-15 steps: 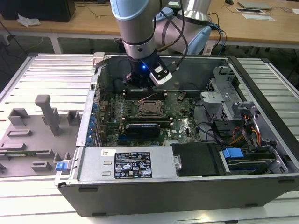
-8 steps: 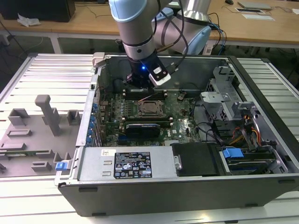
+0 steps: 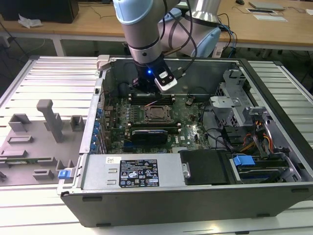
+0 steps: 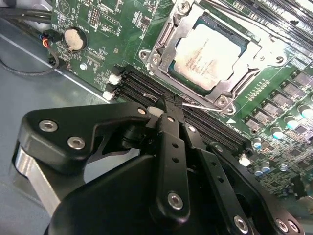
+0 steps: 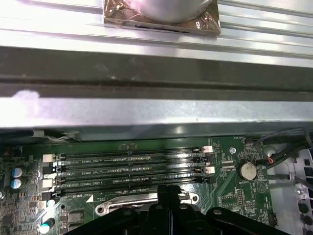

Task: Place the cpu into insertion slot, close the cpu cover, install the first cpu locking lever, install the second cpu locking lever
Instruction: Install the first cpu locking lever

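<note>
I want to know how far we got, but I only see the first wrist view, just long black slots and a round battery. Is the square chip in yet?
Observer: Yes. In the second wrist view the cpu lies flat on the board, pale metal top up.
Operator: Is its lid shut?
Observer: The cpu cover lies down flat around it; the chip shows through the cut-out.
Operator: Where's our grabber?
Observer: The gripper has its fingers together, their tip close to a thin silver rod by the cover's edge. I can't tell if they touch.
</note>
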Action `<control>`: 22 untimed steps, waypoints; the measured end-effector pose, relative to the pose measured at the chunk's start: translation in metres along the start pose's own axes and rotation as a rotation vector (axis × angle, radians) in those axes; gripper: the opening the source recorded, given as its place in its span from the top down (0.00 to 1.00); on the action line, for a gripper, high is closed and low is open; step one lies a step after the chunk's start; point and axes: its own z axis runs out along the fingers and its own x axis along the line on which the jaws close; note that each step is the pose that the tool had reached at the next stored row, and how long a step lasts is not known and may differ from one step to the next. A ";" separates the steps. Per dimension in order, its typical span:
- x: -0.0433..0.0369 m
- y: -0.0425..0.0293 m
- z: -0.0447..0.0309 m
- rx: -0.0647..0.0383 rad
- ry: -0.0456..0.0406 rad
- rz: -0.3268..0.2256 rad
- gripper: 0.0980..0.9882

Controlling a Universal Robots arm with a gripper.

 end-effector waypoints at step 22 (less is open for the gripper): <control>0.0047 0.0091 0.0104 0.025 -0.0284 0.077 0.99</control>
